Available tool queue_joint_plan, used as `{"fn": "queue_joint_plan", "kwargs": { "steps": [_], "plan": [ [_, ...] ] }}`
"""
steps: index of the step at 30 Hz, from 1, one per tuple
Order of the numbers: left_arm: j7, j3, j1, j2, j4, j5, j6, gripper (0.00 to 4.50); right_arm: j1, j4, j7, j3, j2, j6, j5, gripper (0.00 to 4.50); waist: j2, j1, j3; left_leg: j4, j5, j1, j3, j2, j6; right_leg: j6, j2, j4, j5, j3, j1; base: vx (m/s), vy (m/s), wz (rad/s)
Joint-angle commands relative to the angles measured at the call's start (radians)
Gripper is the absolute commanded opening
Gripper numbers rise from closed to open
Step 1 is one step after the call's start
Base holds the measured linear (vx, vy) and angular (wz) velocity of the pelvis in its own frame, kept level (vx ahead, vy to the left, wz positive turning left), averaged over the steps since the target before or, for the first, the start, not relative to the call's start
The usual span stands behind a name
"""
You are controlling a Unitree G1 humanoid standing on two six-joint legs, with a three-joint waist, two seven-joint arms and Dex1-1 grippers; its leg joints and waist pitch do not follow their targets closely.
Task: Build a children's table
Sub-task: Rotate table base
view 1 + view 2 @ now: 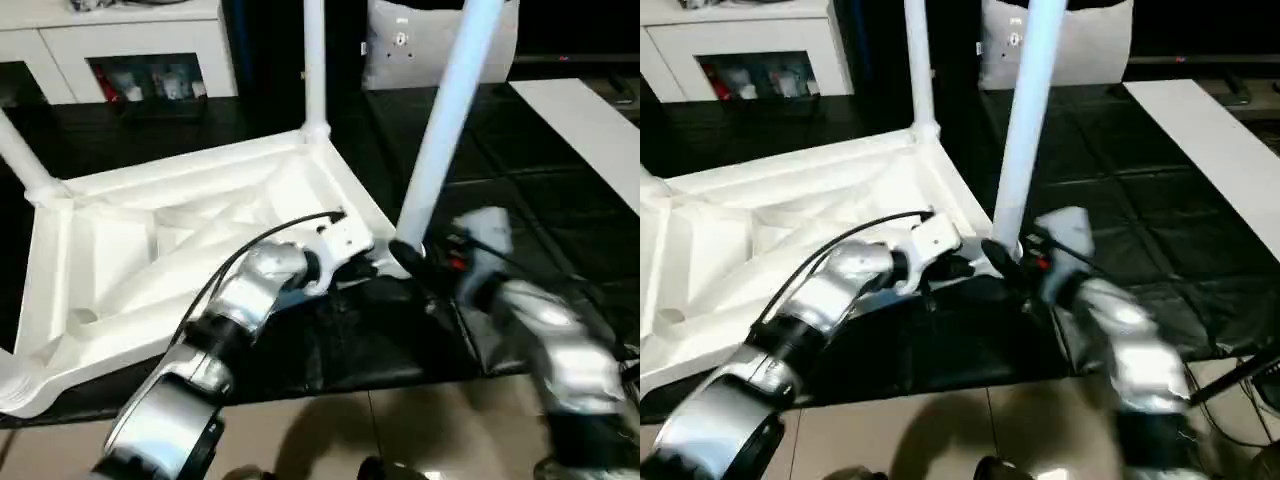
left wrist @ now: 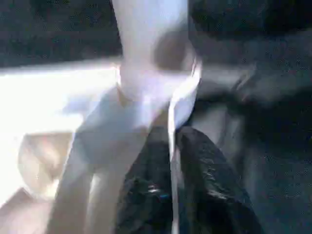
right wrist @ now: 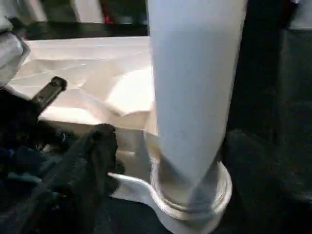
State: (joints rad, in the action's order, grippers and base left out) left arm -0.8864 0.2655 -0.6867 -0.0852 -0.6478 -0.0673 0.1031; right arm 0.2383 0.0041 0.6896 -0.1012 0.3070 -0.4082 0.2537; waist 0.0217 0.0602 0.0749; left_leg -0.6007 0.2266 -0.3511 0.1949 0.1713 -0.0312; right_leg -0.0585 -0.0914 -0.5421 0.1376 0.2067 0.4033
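Observation:
The white table top (image 1: 180,250) lies upside down on the black mat, ribbed underside up. Legs stand in the far corner socket (image 1: 314,60) and the left corner socket (image 1: 20,155). A third leg (image 1: 450,110) leans slightly in the near right corner socket (image 3: 192,195). My left gripper (image 1: 375,262) is at that corner, shut on the top's thin rim (image 2: 171,146), one black finger (image 2: 209,185) on each side. My right gripper (image 1: 408,252) is shut around the base of the leaning leg (image 3: 195,87), just above the socket.
A white cabinet with glass doors (image 1: 130,50) stands at the back left. A flat white board (image 1: 590,130) lies on the mat at the right. A pale bag (image 1: 430,45) sits behind the legs. Beige tiles (image 1: 400,430) begin at the mat's near edge.

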Motion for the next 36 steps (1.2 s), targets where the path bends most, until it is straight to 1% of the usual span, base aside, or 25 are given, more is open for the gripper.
{"fn": "queue_joint_plan", "kwargs": {
  "steps": [1, 3, 5, 7, 9, 10, 12, 13, 15, 16, 17, 18, 19, 20, 21, 22, 24, 26, 28, 29, 30, 31, 32, 34, 36],
  "plan": [
    [-0.03, -0.01, -0.003, 0.0, 0.055, 0.036, 0.007, 0.73, -0.003, -0.045, 0.041, -0.003, 0.008, -0.032, 0.036, 4.21, -0.019, 0.004, -0.079, 0.062, 0.048, 0.0, -0.044, 0.084, 0.133, -0.032, -0.101, 0.065, 0.308, -0.089, -0.07, 0.0, 0.0, 0.0],
    [-0.038, -0.013, 0.021, -0.028, 0.099, 0.038, 0.017, 0.96, -0.016, -0.103, 0.093, 0.009, 0.053, -0.091, 0.082, 4.32, -0.021, 0.002, -0.076, 0.062, 0.055, 0.0, -0.044, 0.083, 0.133, -0.039, -0.102, 0.065, 0.31, -0.09, -0.071, 0.0, 0.0, 0.0],
    [-0.054, -0.011, 0.032, -0.044, 0.122, 0.041, 0.028, 0.96, -0.019, -0.117, 0.108, 0.015, 0.064, -0.101, 0.09, 4.42, -0.025, 0.002, -0.074, 0.063, 0.067, -0.001, -0.041, 0.076, 0.125, -0.026, -0.102, 0.07, 0.344, -0.088, -0.073, 0.0, 0.0, 0.0],
    [-0.073, -0.011, 0.052, -0.078, 0.163, 0.038, 0.04, 1.31, -0.021, -0.14, 0.126, 0.024, 0.074, -0.116, 0.109, 4.5, -0.027, -0.004, -0.072, 0.063, 0.073, -0.004, -0.04, 0.069, 0.116, 0.003, -0.099, 0.076, 0.392, -0.085, -0.074, 0.0, 0.0, 0.0],
    [-0.083, -0.022, 0.075, -0.119, 0.215, 0.039, 0.076, 1.39, -0.022, -0.162, 0.138, 0.038, 0.082, -0.134, 0.13, 4.5, -0.025, -0.007, -0.071, 0.064, 0.078, 0.0, -0.04, 0.07, 0.108, 0.015, -0.096, 0.08, 0.413, -0.083, -0.07, 0.0, 0.0, 0.0],
    [-0.1, -0.034, 0.101, -0.166, 0.275, 0.046, 0.11, 1.44, -0.022, -0.186, 0.148, 0.052, 0.087, -0.155, 0.145, 4.5, -0.026, -0.01, -0.071, 0.066, 0.075, -0.001, -0.045, 0.075, 0.102, 0.016, -0.097, 0.075, 0.405, -0.084, -0.071, 0.0, 0.0, 0.0],
    [-0.118, -0.044, 0.124, -0.205, 0.328, 0.059, 0.141, 1.6, -0.019, -0.205, 0.154, 0.06, 0.088, -0.174, 0.157, 4.5, -0.025, -0.015, -0.071, 0.065, 0.075, 0.002, -0.044, 0.076, 0.102, 0.011, -0.096, 0.075, 0.394, -0.086, -0.065, 0.0, 0.0, 0.0],
    [-0.138, -0.052, 0.145, -0.238, 0.37, 0.068, 0.16, 1.77, -0.011, -0.211, 0.151, 0.067, 0.082, -0.183, 0.159, 4.5, -0.026, -0.016, -0.071, 0.066, 0.071, 0.004, -0.045, 0.08, 0.097, -0.001, -0.098, 0.071, 0.381, -0.088, -0.064, 0.0, 0.0, 0.0],
    [-0.162, -0.057, 0.17, -0.273, 0.417, 0.078, 0.179, 1.85, -0.002, -0.213, 0.148, 0.076, 0.075, -0.186, 0.158, 4.5, -0.023, -0.016, -0.07, 0.067, 0.067, 0.007, -0.046, 0.084, 0.088, -0.018, -0.1, 0.064, 0.364, -0.091, -0.062, 0.0, 0.0, 0.0],
    [-0.207, -0.064, 0.213, -0.329, 0.496, 0.096, 0.213, 1.97, 0.02, -0.196, 0.128, 0.098, 0.051, -0.174, 0.14, 4.5, -0.02, -0.016, -0.069, 0.069, 0.064, 0.006, -0.047, 0.087, 0.084, -0.03, -0.102, 0.061, 0.351, -0.094, -0.06, 0.0, 0.0, 0.0],
    [-0.232, -0.067, 0.243, -0.366, 0.55, 0.104, 0.239, 1.97, 0.041, -0.174, 0.103, 0.116, 0.028, -0.16, 0.117, 4.5, -0.024, -0.02, -0.069, 0.071, 0.061, 0.007, -0.047, 0.09, 0.078, -0.038, -0.102, 0.056, 0.344, -0.096, -0.059, 0.0, 0.0, 0.0],
    [-0.256, -0.069, 0.272, -0.399, 0.599, 0.11, 0.261, 1.97, 0.061, -0.151, 0.077, 0.133, 0.004, -0.145, 0.093, 4.5, -0.021, -0.022, -0.071, 0.072, 0.054, 0.005, -0.051, 0.091, 0.061, -0.058, -0.106, 0.045, 0.324, -0.098, -0.06, 0.0, 0.0, 0.0],
    [-0.272, -0.067, 0.297, -0.427, 0.647, 0.123, 0.297, 1.97, 0.081, -0.126, 0.056, 0.157, -0.016, -0.128, 0.069, 4.5, -0.021, -0.029, -0.063, 0.072, 0.074, 0.009, -0.044, 0.084, 0.058, -0.055, -0.1, 0.057, 0.353, -0.099, -0.053, 0.0, 0.0, 0.0],
    [-0.283, -0.067, 0.315, -0.443, 0.678, 0.133, 0.318, 1.97, 0.095, -0.107, 0.042, 0.173, -0.029, -0.12, 0.054, 4.5, -0.018, -0.027, -0.064, 0.072, 0.081, 0.015, -0.044, 0.085, 0.043, -0.064, -0.104, 0.053, 0.356, -0.102, -0.052, 0.0, 0.0, 0.0],
    [-0.299, -0.068, 0.342, -0.465, 0.724, 0.152, 0.353, 1.97, 0.119, -0.075, 0.022, 0.199, -0.055, -0.11, 0.032, 4.5, -0.014, -0.027, -0.06, 0.074, 0.094, 0.012, -0.043, 0.083, 0.034, -0.065, -0.102, 0.058, 0.375, -0.102, -0.054, 0.0, 0.0, 0.0],
    [-0.305, -0.067, 0.361, -0.482, 0.755, 0.162, 0.38, 1.97, 0.138, -0.049, 0.01, 0.218, -0.075, -0.098, 0.019, 4.5, -0.015, -0.032, -0.057, 0.076, 0.104, 0.012, -0.042, 0.083, 0.027, -0.071, -0.1, 0.058, 0.377, -0.103, -0.053, 0.0, 0.0, 0.0],
    [-0.31, -0.061, 0.387, -0.507, 0.797, 0.173, 0.415, 1.97, 0.168, -0.009, -0.008, 0.247, -0.101, -0.084, -0.002, 4.5, -0.014, -0.028, -0.058, 0.076, 0.11, 0.019, -0.043, 0.087, 0.015, -0.076, -0.098, 0.054, 0.358, -0.106, -0.051, 0.0, 0.0, 0.0],
    [-0.308, -0.053, 0.411, -0.534, 0.832, 0.169, 0.449, 1.97, 0.233, 0.086, -0.054, 0.279, -0.147, -0.05, -0.051, 4.5, -0.015, -0.031, -0.055, 0.079, 0.116, 0.013, -0.046, 0.087, 0.009, -0.084, -0.099, 0.048, 0.346, -0.107, -0.055, 0.0, 0.0, 0.0],
    [-0.305, -0.049, 0.416, -0.541, 0.84, 0.166, 0.459, 1.97, 0.257, 0.124, -0.078, 0.282, -0.163, -0.038, -0.067, 4.5, -0.016, -0.033, -0.053, 0.078, 0.117, 0.015, -0.044, 0.083, -0.001, -0.083, -0.1, 0.051, 0.36, -0.111, -0.055, 0.0, 0.0, 0.0],
    [-0.294, -0.042, 0.426, -0.557, 0.857, 0.153, 0.477, 1.97, 0.31, 0.22, -0.158, 0.267, -0.198, 0.0, -0.102, 4.5, -0.02, -0.032, -0.054, 0.077, 0.113, 0.016, -0.043, 0.083, 0.0, -0.081, -0.099, 0.051, 0.356, -0.112, -0.056, 0.0, 0.0, 0.0],
    [-0.292, -0.041, 0.427, -0.559, 0.858, 0.15, 0.478, 1.97, 0.318, 0.236, -0.172, 0.263, -0.203, 0.006, -0.106, 4.5, -0.019, -0.035, -0.055, 0.078, 0.095, 0.011, -0.046, 0.083, -0.007, -0.093, -0.1, 0.041, 0.336, -0.113, -0.057, 0.0, 0.0, 0.0],
    [-0.286, -0.038, 0.43, -0.564, 0.863, 0.144, 0.485, 1.97, 0.339, 0.277, -0.208, 0.25, -0.216, 0.023, -0.117, 4.5, -0.018, -0.036, -0.055, 0.077, 0.095, 0.015, -0.044, 0.082, -0.012, -0.095, -0.099, 0.042, 0.333, -0.115, -0.055, 0.0, 0.0, 0.0],
    [-0.284, -0.037, 0.43, -0.565, 0.865, 0.144, 0.489, 1.97, 0.344, 0.287, -0.217, 0.247, -0.219, 0.028, -0.119, 4.5, -0.027, -0.037, -0.057, 0.075, 0.088, 0.012, -0.043, 0.081, -0.011, -0.096, -0.1, 0.04, 0.323, -0.116, -0.058, 0.0, 0.0, 0.0],
    [-0.237, -0.026, 0.431, -0.575, 0.848, 0.104, 0.492, 1.97, 0.391, 0.385, -0.321, 0.21, -0.226, 0.082, -0.146, 4.5, -0.022, -0.035, -0.055, 0.075, 0.085, 0.013, -0.042, 0.08, -0.012, -0.098, -0.099, 0.038, 0.324, -0.117, -0.057, 0.0, 0.0, 0.0],
    [-0.214, -0.024, 0.427, -0.58, 0.831, 0.085, 0.485, 1.97, 0.406, 0.419, -0.36, 0.188, -0.221, 0.1, -0.152, 4.5, -0.022, -0.034, -0.055, 0.074, 0.085, 0.014, -0.041, 0.079, -0.009, -0.097, -0.098, 0.038, 0.318, -0.118, -0.059, 0.0, 0.0, 0.0]
  ]
}}
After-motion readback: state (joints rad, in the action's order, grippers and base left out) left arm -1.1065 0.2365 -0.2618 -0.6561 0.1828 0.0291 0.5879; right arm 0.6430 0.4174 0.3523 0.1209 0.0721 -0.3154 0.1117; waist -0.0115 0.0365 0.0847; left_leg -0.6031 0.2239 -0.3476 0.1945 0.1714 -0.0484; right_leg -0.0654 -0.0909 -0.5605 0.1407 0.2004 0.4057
